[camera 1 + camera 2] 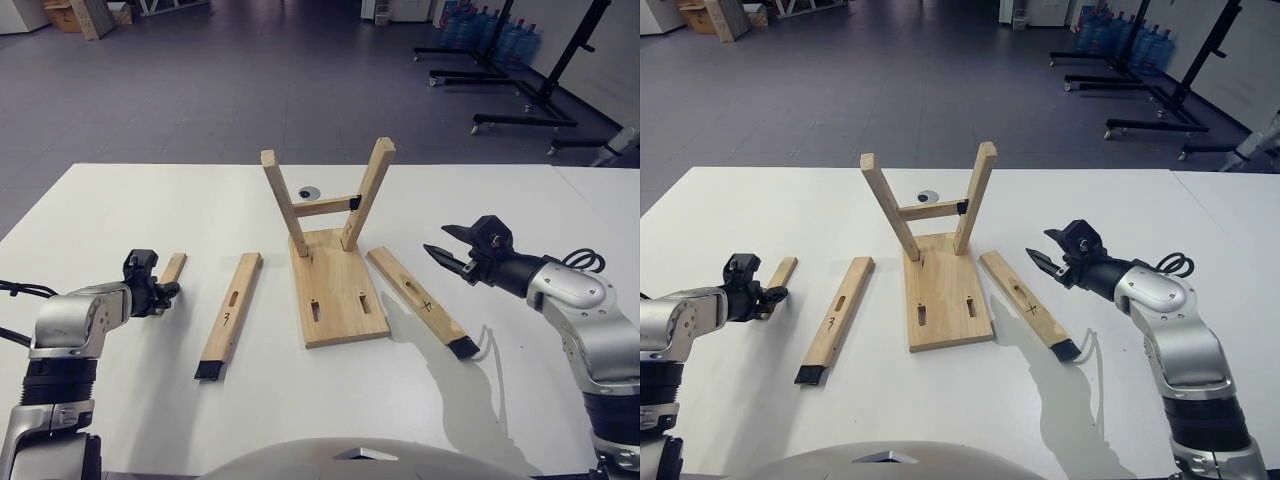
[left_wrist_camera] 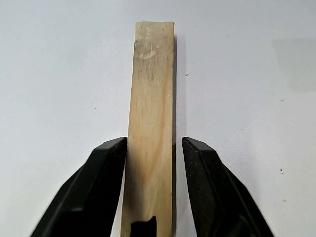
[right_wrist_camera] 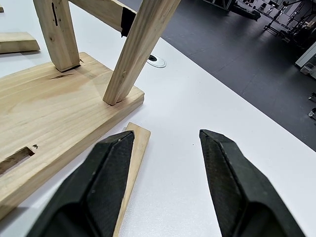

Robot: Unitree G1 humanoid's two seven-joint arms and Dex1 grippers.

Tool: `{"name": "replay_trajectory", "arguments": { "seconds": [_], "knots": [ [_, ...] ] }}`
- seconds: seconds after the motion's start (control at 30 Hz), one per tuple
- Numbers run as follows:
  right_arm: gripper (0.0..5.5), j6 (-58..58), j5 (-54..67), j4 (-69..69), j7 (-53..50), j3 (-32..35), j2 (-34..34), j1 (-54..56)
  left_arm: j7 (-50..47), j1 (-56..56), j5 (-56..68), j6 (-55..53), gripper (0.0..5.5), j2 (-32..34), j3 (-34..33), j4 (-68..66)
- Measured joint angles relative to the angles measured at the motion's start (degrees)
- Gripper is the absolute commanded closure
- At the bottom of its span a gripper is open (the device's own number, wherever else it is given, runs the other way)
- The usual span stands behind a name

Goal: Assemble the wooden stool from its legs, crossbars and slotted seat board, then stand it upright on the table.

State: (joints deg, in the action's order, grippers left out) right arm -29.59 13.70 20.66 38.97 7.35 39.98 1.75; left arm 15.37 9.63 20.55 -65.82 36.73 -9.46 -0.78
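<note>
We log left pincer (image 1: 170, 291) narrowly straddling short pale wooden crossbar (image 2: 150, 89), left of slotted wooden seat board (image 1: 338, 292); right pincer (image 1: 437, 239) part open, right of it.

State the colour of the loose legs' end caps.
Black; the end cap shows best in left eye view.

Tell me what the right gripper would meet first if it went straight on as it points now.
Probably the loose leg: its end lies just ahead of one finger of the open right gripper. The gap itself faces bare table; height is unclear.
</note>
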Motion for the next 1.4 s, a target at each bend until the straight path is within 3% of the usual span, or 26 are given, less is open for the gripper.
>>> {"name": "replay_trajectory", "arguments": {
  "seconds": [0.1,0.47,0.6,0.8,1.0,1.1,1.2,1.3,1.4],
  "knots": [
    [3.05,0.0,0.1,0.0,0.0,-0.2,0.0,0.0,-0.5,-0.2,-0.7,0.0,4.23,-0.7,-0.6,0.2],
    [3.05,-0.3,-0.2,-1.3,0.0,-1.2,0.0,1.9,-2.6,0.4,-1.7,-1.0,4.23,-4.6,-2.7,3.4],
    [3.05,-0.1,-0.1,-3.0,0.2,-0.6,0.1,2.8,-2.5,8.8,-0.1,-4.5,4.23,-6.5,-4.7,1.6],
    [3.05,1.4,0.5,-7.9,1.4,4.2,3.1,5.3,-2.4,33.9,2.3,-4.6,4.23,-2.9,-11.8,0.5],
    [3.05,-2.5,8.2,-13.9,2.2,11.7,5.0,15.7,2.3,51.0,7.0,2.4,4.23,-1.0,-13.9,-0.2],
    [3.05,-10.8,15.9,-15.5,-2.3,15.1,3.3,28.3,5.0,54.8,9.0,7.6,4.23,-3.2,-10.8,4.6],
    [3.05,-19.7,23.0,-15.5,-9.2,15.5,-1.4,40.0,5.0,51.1,6.3,12.8,4.23,-6.8,-2.0,10.5],
    [3.05,-28.6,31.7,-16.9,-19.1,18.2,-9.1,51.3,4.0,46.6,-1.5,20.5,4.23,-7.8,8.0,14.1],
    [3.05,-34.3,39.4,-18.3,-27.8,21.4,-16.4,58.3,2.4,44.8,-5.4,25.8,4.23,-9.9,11.1,15.7]
  ]
}}
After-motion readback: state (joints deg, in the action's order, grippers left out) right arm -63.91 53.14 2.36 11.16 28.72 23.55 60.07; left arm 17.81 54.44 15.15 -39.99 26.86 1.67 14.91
